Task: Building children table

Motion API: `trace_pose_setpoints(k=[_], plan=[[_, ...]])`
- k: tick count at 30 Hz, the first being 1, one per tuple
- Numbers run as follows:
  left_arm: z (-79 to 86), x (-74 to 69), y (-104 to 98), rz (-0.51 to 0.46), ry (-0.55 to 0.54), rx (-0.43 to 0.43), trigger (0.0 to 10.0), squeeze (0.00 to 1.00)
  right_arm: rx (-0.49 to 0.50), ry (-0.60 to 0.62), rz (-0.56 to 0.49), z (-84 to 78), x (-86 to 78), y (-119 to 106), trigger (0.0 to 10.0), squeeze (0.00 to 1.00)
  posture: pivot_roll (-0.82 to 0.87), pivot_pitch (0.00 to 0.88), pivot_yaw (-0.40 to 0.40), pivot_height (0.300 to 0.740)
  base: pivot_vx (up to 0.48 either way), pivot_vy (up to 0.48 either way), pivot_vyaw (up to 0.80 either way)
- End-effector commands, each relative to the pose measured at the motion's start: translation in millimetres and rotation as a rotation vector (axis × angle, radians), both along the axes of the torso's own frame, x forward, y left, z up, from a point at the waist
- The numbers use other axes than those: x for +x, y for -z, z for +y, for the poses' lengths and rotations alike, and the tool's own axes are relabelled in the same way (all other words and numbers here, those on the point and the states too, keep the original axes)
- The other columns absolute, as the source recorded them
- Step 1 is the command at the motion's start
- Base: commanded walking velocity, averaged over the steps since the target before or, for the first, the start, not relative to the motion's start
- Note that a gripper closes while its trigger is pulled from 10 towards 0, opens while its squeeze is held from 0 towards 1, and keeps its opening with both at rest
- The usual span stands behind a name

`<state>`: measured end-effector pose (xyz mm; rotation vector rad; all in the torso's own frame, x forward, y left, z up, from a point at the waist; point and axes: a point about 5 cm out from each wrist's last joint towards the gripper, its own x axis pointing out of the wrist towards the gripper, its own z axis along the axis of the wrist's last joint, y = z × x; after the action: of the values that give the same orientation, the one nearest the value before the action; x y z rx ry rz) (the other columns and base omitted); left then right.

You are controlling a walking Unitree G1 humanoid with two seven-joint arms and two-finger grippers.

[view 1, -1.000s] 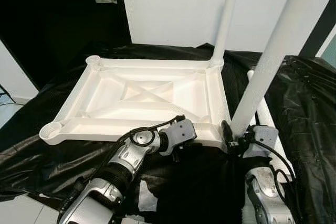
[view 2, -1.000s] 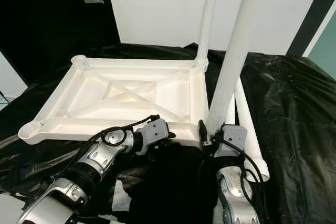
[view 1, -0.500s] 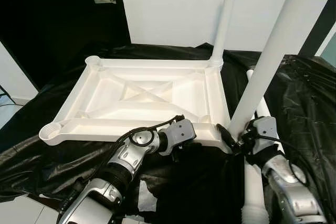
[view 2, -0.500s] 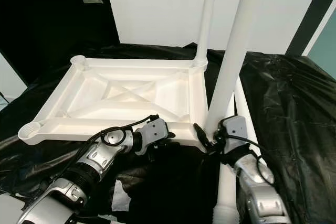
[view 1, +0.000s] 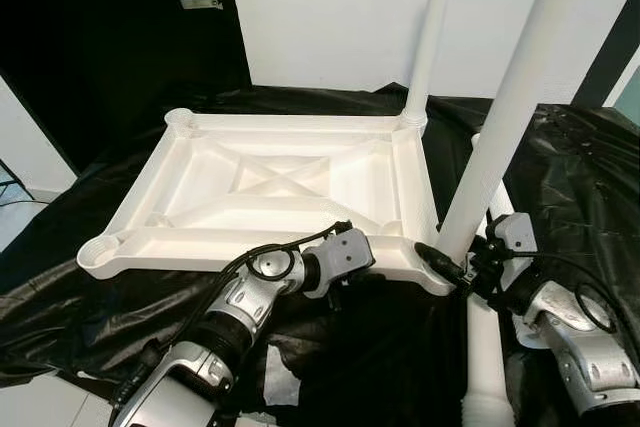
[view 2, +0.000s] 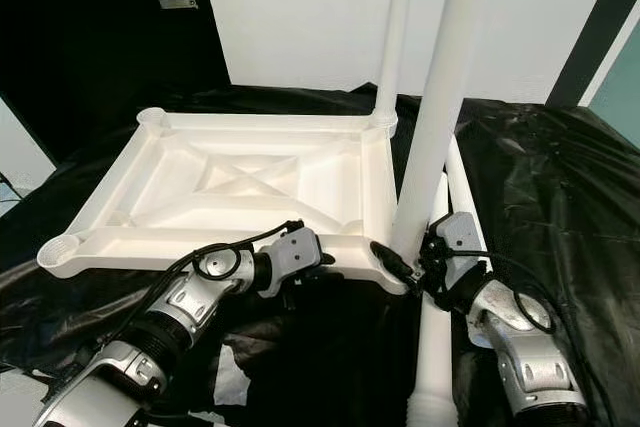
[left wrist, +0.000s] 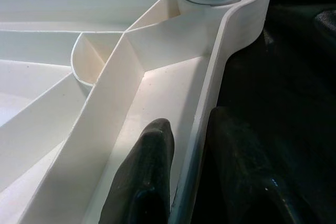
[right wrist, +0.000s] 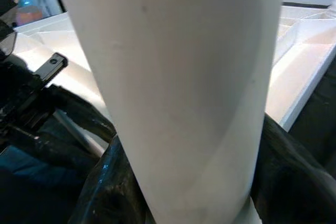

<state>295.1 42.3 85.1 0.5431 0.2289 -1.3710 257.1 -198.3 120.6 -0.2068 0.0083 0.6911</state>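
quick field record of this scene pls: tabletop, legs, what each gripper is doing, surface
tabletop: white table top, upside down, ribbed underside up
fitted legs: far leg upright in far right corner socket; near leg standing in near right corner socket
spare legs: two loose legs lying on the sheet by the right arm
empty sockets: near left corner socket; far left corner socket
left gripper: clamped on the table top's near rim, one finger each side
right gripper: closed around the near leg low down
surface: black plastic sheet
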Motion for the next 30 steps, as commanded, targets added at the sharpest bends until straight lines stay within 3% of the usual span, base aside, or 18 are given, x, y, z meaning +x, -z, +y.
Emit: trace_pose_setpoints(k=[1, 7, 9, 12, 13, 16, 22, 27, 28, 29, 30], plan=[[19.2, -17.3, 39.5, 0.159, 0.0, 0.141, 10.0, 0.0, -0.046, 0.012, 0.028, -10.4, -1.5, 3.1, 0.0, 0.0, 0.01, 0.0, 0.012, 0.74, 0.0, 0.0, 0.0], [19.0, -17.1, 39.5, 0.159, -0.002, 0.139, 10.0, 0.0, 0.0, 0.043, 0.07, -10.0, -4.5, 8.8, 0.0, 0.0, 0.01, 0.0, 0.008, 0.74, 0.0, 0.0, 0.0], [18.6, -17.5, 39.7, 0.16, -0.003, 0.137, 10.0, 0.0, 0.053, 0.127, 0.062, -5.1, -6.1, 12.9, 0.0, 0.0, 0.01, 0.0, 0.004, 0.74, 0.0, 0.0, 0.0], [18.1, -18.1, 40.5, 0.162, -0.005, 0.135, 10.0, 0.0, 0.146, 0.422, -0.015, 3.3, -9.6, 17.8, 0.0, 0.0, 0.02, 0.0, 0.002, 0.74, 0.0, 0.0, 0.0], [18.1, -18.1, 40.5, 0.162, -0.005, 0.135, 10.0, 0.0, 0.146, 0.422, -0.015, 3.3, -9.6, 17.8, 0.0, 0.0, 0.02, 0.0, 0.002, 0.74, 0.0, 0.0, 0.0], [18.6, -17.0, 39.2, 0.16, -0.007, 0.134, 10.0, 0.0, 0.185, 0.599, -0.059, 7.6, -18.2, 19.8, 0.0, 0.0, 0.02, 0.0, 0.002, 0.74, 0.0, 0.0, 0.0], [21.3, -15.6, 38.6, 0.158, -0.011, 0.139, 10.0, 0.0, 0.239, 0.714, -0.06, 18.2, -27.7, 22.7, 0.0, 0.0, 0.02, 0.0, 0.011, 0.74, 0.0, 0.0, 0.0], [20.3, -16.2, 38.6, 0.159, -0.004, 0.141, 10.0, 0.0, 0.225, 0.734, -0.069, 19.7, -24.4, 21.8, 0.0, 0.0, 0.02, 0.0, 0.01, 0.74, 0.0, 0.0, 0.0], [20.1, -15.9, 38.3, 0.158, -0.005, 0.14, 10.0, 0.0, 0.216, 0.719, -0.067, 22.5, -22.9, 22.1, 2.1, 0.0, 0.02, 0.0, 0.01, 0.74, 0.0, 0.0, 0.0], [20.1, -15.9, 38.3, 0.158, -0.005, 0.14, 10.0, 0.0, 0.216, 0.719, -0.067, 22.5, -22.9, 22.1, 2.1, 0.0, 0.02, 0.0, 0.01, 0.74, 0.0, 0.0, 0.0], [19.9, -15.7, 38.0, 0.158, -0.006, 0.139, 10.0, 0.0, 0.201, 0.682, -0.071, 27.4, -21.6, 21.5, 10.0, 0.0, 0.02, 0.0, 0.01, 0.74, 0.0, 0.0, 0.0]])
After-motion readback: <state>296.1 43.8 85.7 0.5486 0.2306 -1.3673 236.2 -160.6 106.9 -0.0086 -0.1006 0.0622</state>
